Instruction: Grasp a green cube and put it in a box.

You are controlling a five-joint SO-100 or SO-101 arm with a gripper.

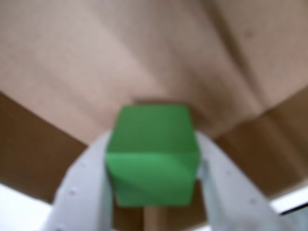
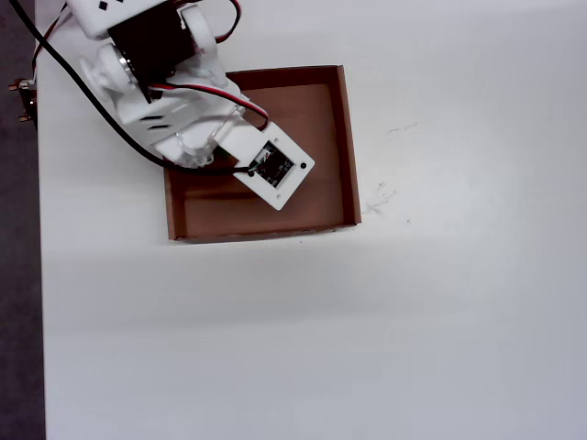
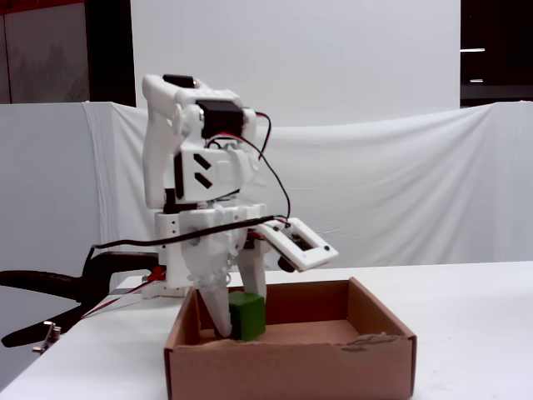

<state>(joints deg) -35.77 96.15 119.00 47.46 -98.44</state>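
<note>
- White tabletop (image 2: 367,348): one flat matte surface carries every item; faint grey scuff marks lie to the right of the box in the overhead view.
- White five-joint robot arm (image 3: 196,192): one unit, with black and red cables along its links. In the overhead view it reaches in over the box's upper-left corner and covers part of the floor. A small white camera plate (image 2: 278,168) with a dark board is mounted at the wrist. No readable writing is visible on it.
- Shallow square brown cardboard box (image 2: 349,147): one tray with low upright walls and a plain brown floor. The near wall's top edge is torn and ragged in the fixed view (image 3: 366,343). No label or print shows on it. It contains the gripper's fingers and the cube; nothing else is seen inside.
- White two-finger gripper (image 3: 235,327): the fingers are lowered inside the box walls and pinch the cube from both sides. In the wrist view, one finger (image 1: 79,192) presses each side face of the cube.
- Small bright-green matte cube (image 1: 153,155): one only. It sits clamped between the fingers, inside the box near its left part in the fixed view (image 3: 247,315), low over the floor; contact with the floor cannot be determined.
</note>
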